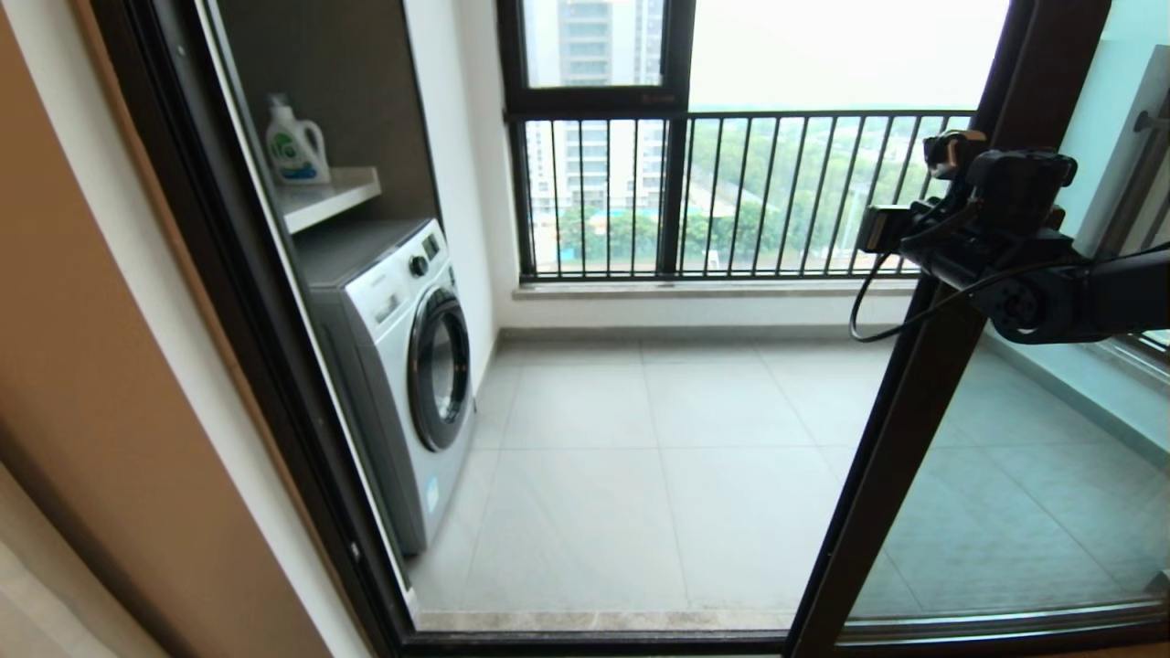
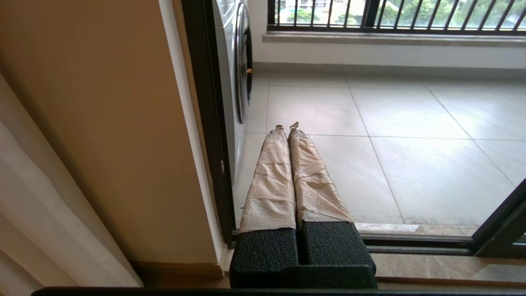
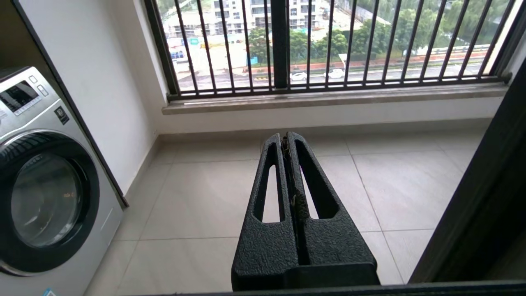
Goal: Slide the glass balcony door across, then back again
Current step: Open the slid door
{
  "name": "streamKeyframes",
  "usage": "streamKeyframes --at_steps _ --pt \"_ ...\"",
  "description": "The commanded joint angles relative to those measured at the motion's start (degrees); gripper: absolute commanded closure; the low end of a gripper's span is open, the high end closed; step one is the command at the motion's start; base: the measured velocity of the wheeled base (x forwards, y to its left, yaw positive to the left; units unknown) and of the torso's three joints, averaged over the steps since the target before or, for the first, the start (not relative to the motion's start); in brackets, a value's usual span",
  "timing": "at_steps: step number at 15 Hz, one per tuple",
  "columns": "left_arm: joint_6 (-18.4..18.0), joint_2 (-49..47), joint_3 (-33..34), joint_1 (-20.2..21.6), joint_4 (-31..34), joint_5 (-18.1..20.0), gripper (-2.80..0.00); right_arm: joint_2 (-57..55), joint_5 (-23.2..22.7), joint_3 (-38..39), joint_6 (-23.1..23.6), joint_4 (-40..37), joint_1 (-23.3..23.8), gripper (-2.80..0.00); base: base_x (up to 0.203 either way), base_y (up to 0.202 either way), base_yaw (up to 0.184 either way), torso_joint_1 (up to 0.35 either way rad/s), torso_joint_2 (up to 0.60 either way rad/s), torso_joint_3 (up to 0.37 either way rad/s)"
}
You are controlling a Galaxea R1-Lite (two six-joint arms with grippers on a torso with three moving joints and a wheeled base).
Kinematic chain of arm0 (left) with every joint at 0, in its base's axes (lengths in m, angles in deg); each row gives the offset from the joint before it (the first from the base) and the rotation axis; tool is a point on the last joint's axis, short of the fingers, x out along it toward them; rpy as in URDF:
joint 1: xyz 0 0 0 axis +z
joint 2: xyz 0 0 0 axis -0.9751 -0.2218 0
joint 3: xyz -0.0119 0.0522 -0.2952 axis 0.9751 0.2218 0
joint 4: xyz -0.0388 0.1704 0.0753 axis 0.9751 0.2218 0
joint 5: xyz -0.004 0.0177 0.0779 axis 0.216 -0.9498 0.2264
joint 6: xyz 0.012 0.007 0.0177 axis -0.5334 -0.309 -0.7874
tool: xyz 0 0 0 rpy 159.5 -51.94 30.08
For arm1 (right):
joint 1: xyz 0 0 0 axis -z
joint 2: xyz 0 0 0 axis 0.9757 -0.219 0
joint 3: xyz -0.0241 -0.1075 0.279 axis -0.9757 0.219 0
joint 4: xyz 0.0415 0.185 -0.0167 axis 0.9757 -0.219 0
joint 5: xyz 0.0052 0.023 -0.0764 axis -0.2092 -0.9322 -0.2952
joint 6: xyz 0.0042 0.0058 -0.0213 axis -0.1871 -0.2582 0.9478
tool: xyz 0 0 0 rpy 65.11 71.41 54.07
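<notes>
The glass balcony door (image 1: 914, 411) stands slid to the right, its dark brown stile slanting down the right of the head view with glass behind it; its handle does not show. The doorway to its left is open. My right gripper (image 1: 946, 151) is raised beside the stile's upper part, shut and holding nothing. In the right wrist view the right gripper (image 3: 284, 137) points into the balcony, with the door stile (image 3: 485, 185) just to its side. My left gripper (image 2: 287, 126), with tape-wrapped fingers, is shut and low near the left jamb; the door's bottom corner (image 2: 499, 222) shows far off.
A washing machine (image 1: 402, 366) stands inside the balcony at the left, with a detergent bottle (image 1: 294, 144) on a shelf above. A window with black railing bars (image 1: 731, 192) closes the far side. The dark fixed frame (image 1: 228, 274) and a beige wall (image 1: 82, 366) bound the left.
</notes>
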Motion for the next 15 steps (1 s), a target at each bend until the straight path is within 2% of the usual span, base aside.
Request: streamKeyframes --at_steps 1,7,15 --pt "0.0 -0.1 0.0 0.0 0.0 0.0 0.00 -3.0 0.1 -3.8 0.0 0.0 -0.2 0.00 0.000 0.000 0.000 0.000 0.00 0.000" --pt "0.0 -0.1 0.0 0.0 0.0 0.0 0.00 -12.8 0.8 -15.5 0.0 -0.4 0.3 0.00 0.000 0.000 0.000 0.000 0.00 0.000" --pt "0.1 -0.1 0.0 0.0 0.0 0.0 0.00 -12.5 0.9 -15.8 0.0 -0.3 4.5 0.00 0.000 0.000 0.000 0.000 0.00 0.000"
